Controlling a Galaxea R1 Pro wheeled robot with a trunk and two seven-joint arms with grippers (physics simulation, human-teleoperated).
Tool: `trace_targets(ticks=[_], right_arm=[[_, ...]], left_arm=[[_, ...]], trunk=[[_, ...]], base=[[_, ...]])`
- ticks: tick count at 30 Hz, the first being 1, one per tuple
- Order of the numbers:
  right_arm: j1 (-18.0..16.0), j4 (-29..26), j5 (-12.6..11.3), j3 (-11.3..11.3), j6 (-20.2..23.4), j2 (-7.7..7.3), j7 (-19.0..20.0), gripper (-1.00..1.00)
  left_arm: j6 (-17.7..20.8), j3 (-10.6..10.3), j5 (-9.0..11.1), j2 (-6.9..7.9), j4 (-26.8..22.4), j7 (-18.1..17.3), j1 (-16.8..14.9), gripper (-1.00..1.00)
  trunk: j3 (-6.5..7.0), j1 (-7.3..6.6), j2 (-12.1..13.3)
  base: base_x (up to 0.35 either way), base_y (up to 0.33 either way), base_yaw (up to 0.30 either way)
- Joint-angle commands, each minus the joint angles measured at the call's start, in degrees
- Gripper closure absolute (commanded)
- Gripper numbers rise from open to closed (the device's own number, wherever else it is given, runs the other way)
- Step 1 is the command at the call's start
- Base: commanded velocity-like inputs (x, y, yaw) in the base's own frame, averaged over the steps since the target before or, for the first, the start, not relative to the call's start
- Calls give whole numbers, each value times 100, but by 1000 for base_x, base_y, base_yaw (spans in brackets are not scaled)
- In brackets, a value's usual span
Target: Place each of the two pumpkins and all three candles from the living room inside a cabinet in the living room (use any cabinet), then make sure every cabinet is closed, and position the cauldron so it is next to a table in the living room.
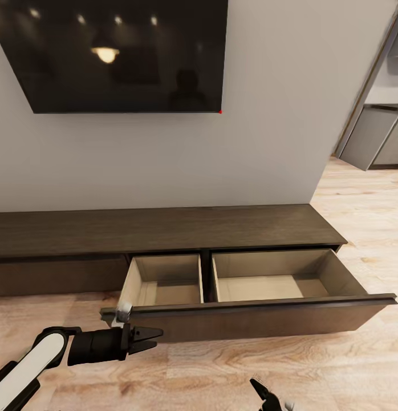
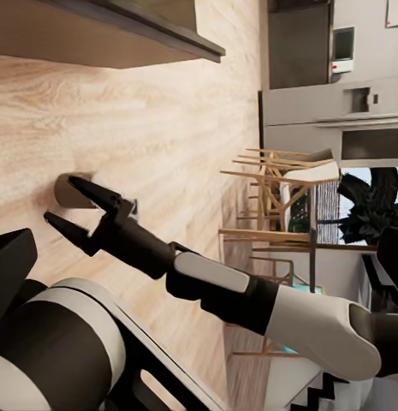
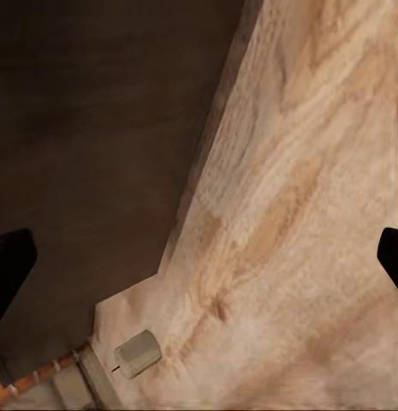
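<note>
The long dark-brown cabinet (image 1: 165,228) stands under the wall TV. One wide drawer (image 1: 250,317) is pulled out, and both of its beige compartments are bare. My left gripper (image 1: 156,337) hovers open just in front of the drawer's left end, holding nothing. My right gripper (image 1: 257,387) (image 2: 60,199) (image 3: 199,265) is open and empty, low over the plank floor before the drawer. One pale grey candle (image 3: 137,353) (image 2: 76,198) lies on its side on the floor beyond the right fingertips, apart from them. The pumpkins and cauldron are out of view.
A black TV (image 1: 119,51) hangs above the cabinet. At the right a doorway leads to grey kitchen units (image 1: 376,137). Wooden chairs (image 2: 276,197) and a fridge (image 2: 335,111) stand farther off. A strip of red brick (image 3: 27,377) lies beside the candle.
</note>
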Motion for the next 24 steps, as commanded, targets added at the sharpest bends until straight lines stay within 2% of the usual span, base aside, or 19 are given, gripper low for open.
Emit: trace_targets(ticks=[1,7,24], right_arm=[[-3,-1,13,70,18,-7,-6,-100],[-3,-3,125,117,2,-10,-24,-100],[-3,-7,135,95,-43,-4,-13,-100]], left_arm=[[2,-7,-36,4,1,-42,-5,-100],[2,-13,-36,-4,-3,-36,-5,-100],[2,-11,-28,-5,1,-36,-5,-100]], trunk=[[-4,-2,-2],[-4,-2,-2],[-4,-2,-2]], base=[[-74,-153,0],[-105,-225,0],[-109,-260,0]])
